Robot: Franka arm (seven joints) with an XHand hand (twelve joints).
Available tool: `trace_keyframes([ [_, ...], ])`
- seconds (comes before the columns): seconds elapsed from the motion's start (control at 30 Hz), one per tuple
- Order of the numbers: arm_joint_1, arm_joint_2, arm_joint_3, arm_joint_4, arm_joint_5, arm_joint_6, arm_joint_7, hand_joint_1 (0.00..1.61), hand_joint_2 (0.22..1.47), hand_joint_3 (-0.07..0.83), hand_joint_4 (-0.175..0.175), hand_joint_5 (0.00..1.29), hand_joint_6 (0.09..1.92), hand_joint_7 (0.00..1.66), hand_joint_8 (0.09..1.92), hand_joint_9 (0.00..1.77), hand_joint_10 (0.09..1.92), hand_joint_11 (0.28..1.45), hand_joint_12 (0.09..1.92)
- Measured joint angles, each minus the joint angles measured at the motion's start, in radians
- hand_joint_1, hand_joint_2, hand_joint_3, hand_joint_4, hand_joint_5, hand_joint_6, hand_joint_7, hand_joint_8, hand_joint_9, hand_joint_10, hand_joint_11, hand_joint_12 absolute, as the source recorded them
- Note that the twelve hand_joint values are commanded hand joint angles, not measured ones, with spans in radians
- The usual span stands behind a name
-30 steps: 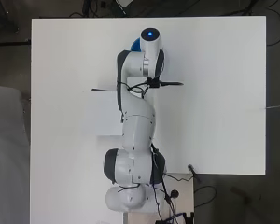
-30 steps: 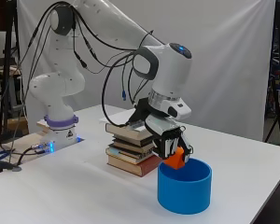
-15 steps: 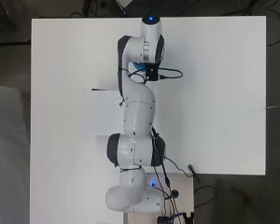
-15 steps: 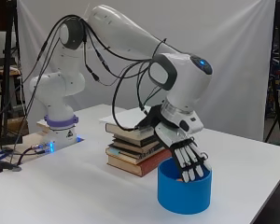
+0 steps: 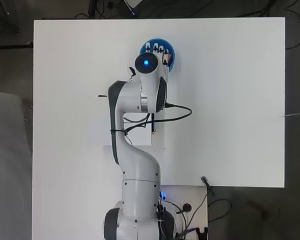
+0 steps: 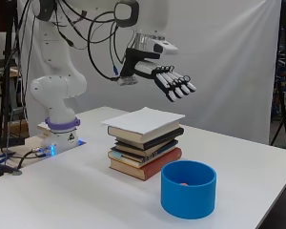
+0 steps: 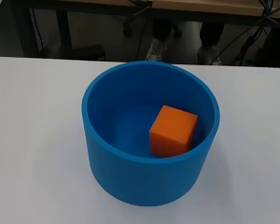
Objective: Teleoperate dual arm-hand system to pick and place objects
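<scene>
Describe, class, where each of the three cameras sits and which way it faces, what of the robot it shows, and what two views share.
Overhead view: above the table, looking straight down; arm reaches up the view, its hand over the blue container.
Side view: across the table; arm at left, open hand raised above the book stack.
Wrist view: at the wrist, facing down into the container; no hand visible.
Shared: side and wrist views both show the orange cube inside the container.

Bright, even light fills all views; the white bench [image 6: 257, 181] shows mild glare, shadows under the blue container [image 7: 149, 140] are soft, and the wrist view's background is dim
</scene>
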Motion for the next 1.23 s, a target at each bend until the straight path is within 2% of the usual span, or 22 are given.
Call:
trace_keyframes([
  [0.13, 0.007, -0.208, 0.029, -0.136, -0.002, 0.000, 0.017, 0.00, 1.00, 0.004, 0.085, 0.19, 0.09, 0.23, 0.09, 0.37, 0.09, 0.48, 0.09],
  [0.3, 0.014, -0.465, 0.074, -0.289, -0.012, -0.040, 0.042, 0.00, 0.98, -0.004, 0.084, 0.17, 0.09, 0.24, 0.09, 0.39, 0.09, 0.48, 0.09],
  [0.47, 0.019, -0.609, 0.117, -0.415, -0.019, -0.075, 0.072, 0.00, 1.00, 0.003, 0.083, 0.17, 0.09, 0.28, 0.09, 0.42, 0.09, 0.49, 0.09],
  [0.77, 0.024, -0.672, 0.145, -0.525, -0.017, -0.022, 0.115, 0.00, 0.99, -0.004, 0.095, 0.21, 0.09, 0.34, 0.09, 0.46, 0.09, 0.51, 0.09],
  [1.23, 0.018, -0.606, 0.170, -0.469, -0.011, -0.031, 0.132, 0.00, 0.99, -0.001, 0.103, 0.19, 0.09, 0.30, 0.09, 0.44, 0.09, 0.49, 0.09],
])
